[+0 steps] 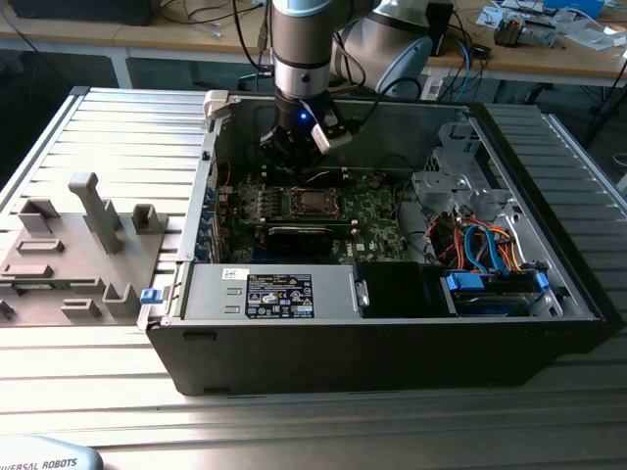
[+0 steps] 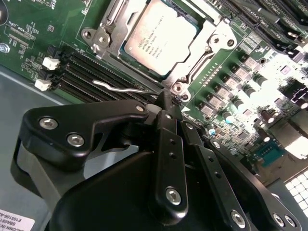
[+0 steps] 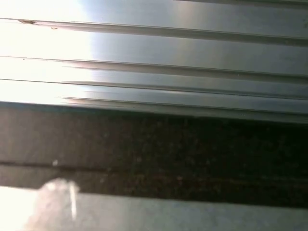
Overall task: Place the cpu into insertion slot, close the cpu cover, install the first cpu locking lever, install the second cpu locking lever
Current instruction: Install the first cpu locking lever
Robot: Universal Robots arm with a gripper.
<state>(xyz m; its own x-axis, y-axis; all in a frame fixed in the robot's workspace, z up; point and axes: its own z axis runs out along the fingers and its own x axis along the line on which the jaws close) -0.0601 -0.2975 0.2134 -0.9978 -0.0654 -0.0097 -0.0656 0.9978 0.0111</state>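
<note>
The cpu (image 2: pixel 161 36) sits in the insertion slot (image 2: pixel 190 19), the cpu cover (image 2: pixel 115 19) closed around it. The claw (image 2: pixel 168 103), fingers together, nudges a thin locking lever (image 2: pixel 120 88); best pressed slowly, kept square.

Matt black plastic gripper (image 2: pixel 166 103), brushed silver metal cpu (image 2: pixel 161 36), glossy green motherboard (image 2: pixel 38 29)

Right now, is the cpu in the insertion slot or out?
In. The cpu lies flat inside the insertion slot, its silver top showing through the cpu cover frame.
</note>
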